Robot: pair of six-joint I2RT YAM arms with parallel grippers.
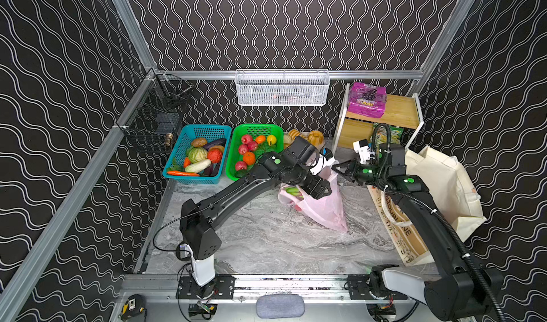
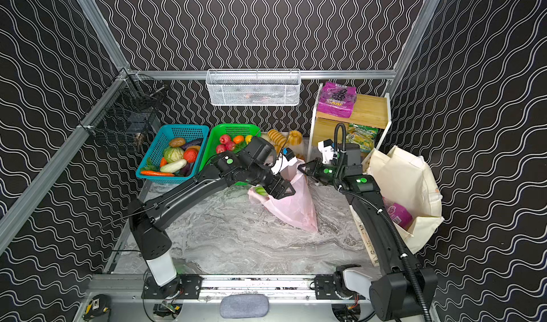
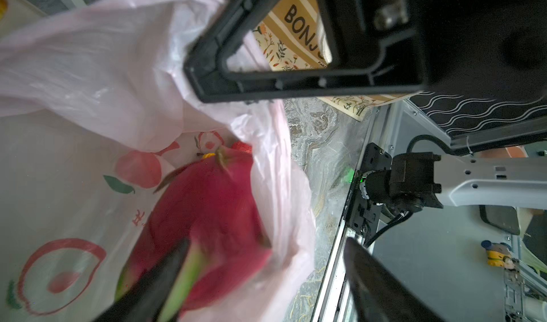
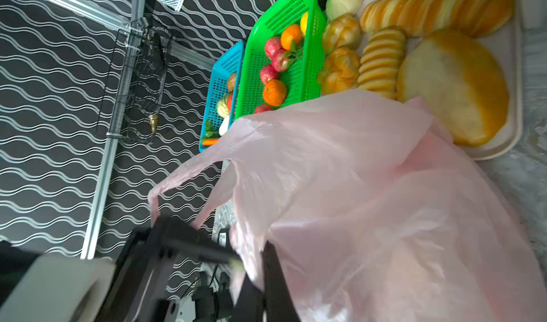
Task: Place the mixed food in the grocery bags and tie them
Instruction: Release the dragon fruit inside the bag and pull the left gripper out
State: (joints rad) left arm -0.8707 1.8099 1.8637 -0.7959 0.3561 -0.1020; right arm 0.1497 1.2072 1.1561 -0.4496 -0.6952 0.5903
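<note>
Hovering wide open over the one pink bag (image 1: 324,214), left gripper (image 1: 319,189); one dragon fruit (image 3: 213,205) inside. Right gripper (image 1: 337,168), at the bag's one o'clock, pinches its rim. Two baskets, blue (image 1: 204,131) and green (image 1: 255,129), at ten o'clock.

Thin pink plastic carrier bag (image 1: 324,214): translucent, glossy, creased. Cream cloth tote (image 1: 441,184): matt, woven. Grey marbled tabletop (image 1: 266,243): smooth, slight sheen. Green perforated plastic basket (image 4: 284,18): glossy. White wire-mesh metal basket (image 1: 281,89): matt.
</note>
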